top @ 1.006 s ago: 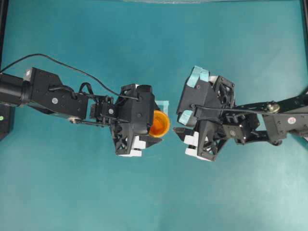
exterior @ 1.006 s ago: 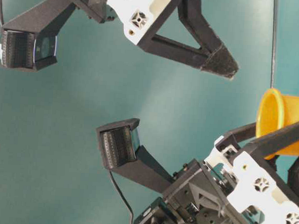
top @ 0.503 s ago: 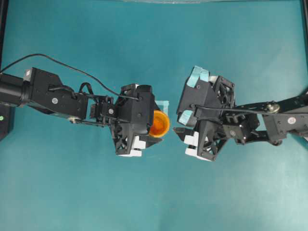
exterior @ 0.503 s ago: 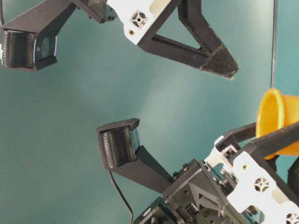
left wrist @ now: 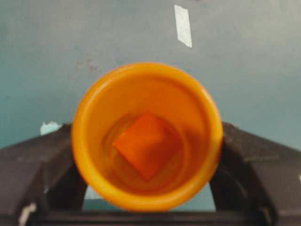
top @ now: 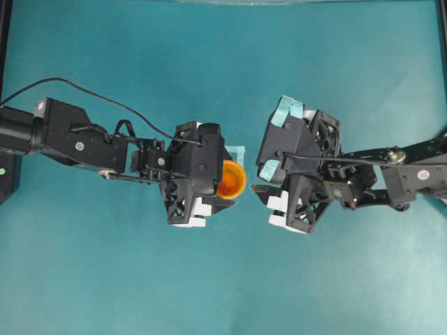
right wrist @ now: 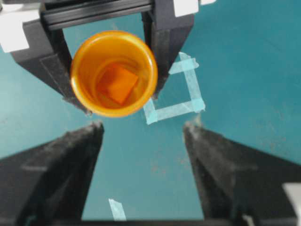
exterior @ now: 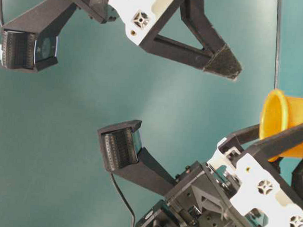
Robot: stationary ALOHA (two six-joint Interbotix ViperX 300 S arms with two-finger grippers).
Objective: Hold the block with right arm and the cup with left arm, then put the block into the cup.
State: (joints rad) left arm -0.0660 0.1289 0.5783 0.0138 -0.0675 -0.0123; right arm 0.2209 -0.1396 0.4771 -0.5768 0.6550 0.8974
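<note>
The yellow-orange cup [top: 230, 179] hangs above the teal table, pinched between the fingers of my left gripper [top: 228, 180], mouth tilted toward the right arm. The orange block [left wrist: 147, 143] lies inside the cup, on its bottom; it also shows in the right wrist view [right wrist: 116, 84] within the cup [right wrist: 87, 66]. My right gripper [top: 262, 174] is open and empty, a short gap to the right of the cup. In its wrist view the right gripper [right wrist: 143, 136] shows wide-apart fingers just short of the cup. In the table-level view the cup [exterior: 290, 119] sits at the right edge.
A pale blue tape square outline [right wrist: 176, 89] lies on the table under the cup. Loose tape scraps [right wrist: 116, 209] [left wrist: 183, 26] lie nearby. The black frame rail [top: 5, 42] borders the table on the left.
</note>
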